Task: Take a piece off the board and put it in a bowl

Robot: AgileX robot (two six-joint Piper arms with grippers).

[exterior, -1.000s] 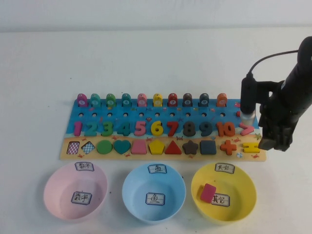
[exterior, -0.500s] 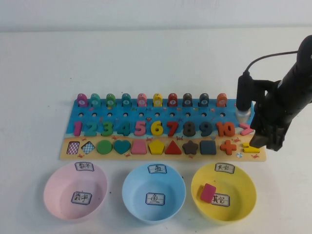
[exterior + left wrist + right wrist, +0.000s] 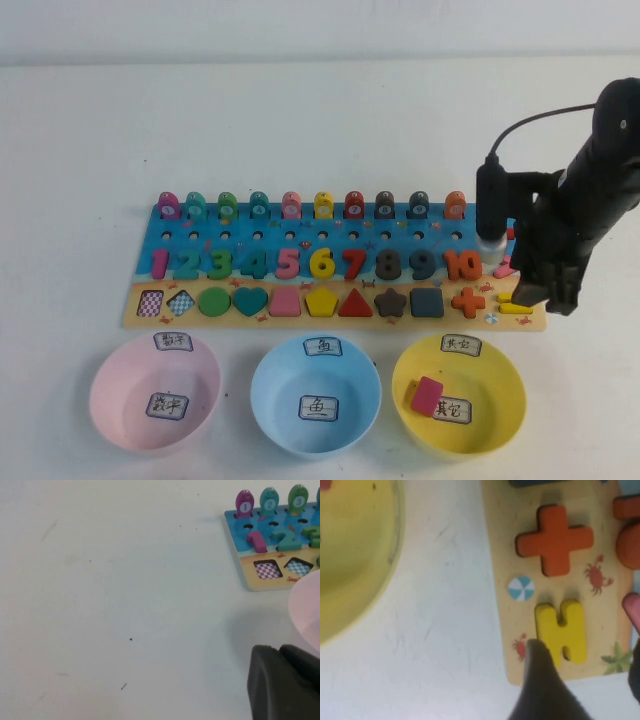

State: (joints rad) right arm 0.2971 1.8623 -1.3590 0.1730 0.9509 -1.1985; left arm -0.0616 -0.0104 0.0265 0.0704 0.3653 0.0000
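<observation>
— Leftward and a little lower, that's where the right gripper (image 3: 537, 296) has gone since a moment ago; it now hangs over the right end of the board (image 3: 150, 316), right above the yellow H-shaped piece (image 3: 517, 303).

— Are its fingers spread?

— Yes, apart and empty. In the right wrist view one dark finger (image 3: 543, 690) sits at the near edge of the piece (image 3: 561, 631), the other just shows past the board's far side.

— Nearest things first, then?

— The yellow bowl (image 3: 500, 420) sits closest, a pink block (image 3: 427, 395) already in it. Behind it lies the board, where the piece rests in its slot just beside the orange plus (image 3: 467, 299).

— How should the grab go?

— I'd say straddle both bars squarely, sink low enough to catch the sides, and stay clear of the plus. Lift straight up before swinging to the bowl.

— And the left gripper (image 3: 285, 682)?

— Parked over bare table near the pink bowl (image 3: 306, 612); it's closed, not spread.
</observation>
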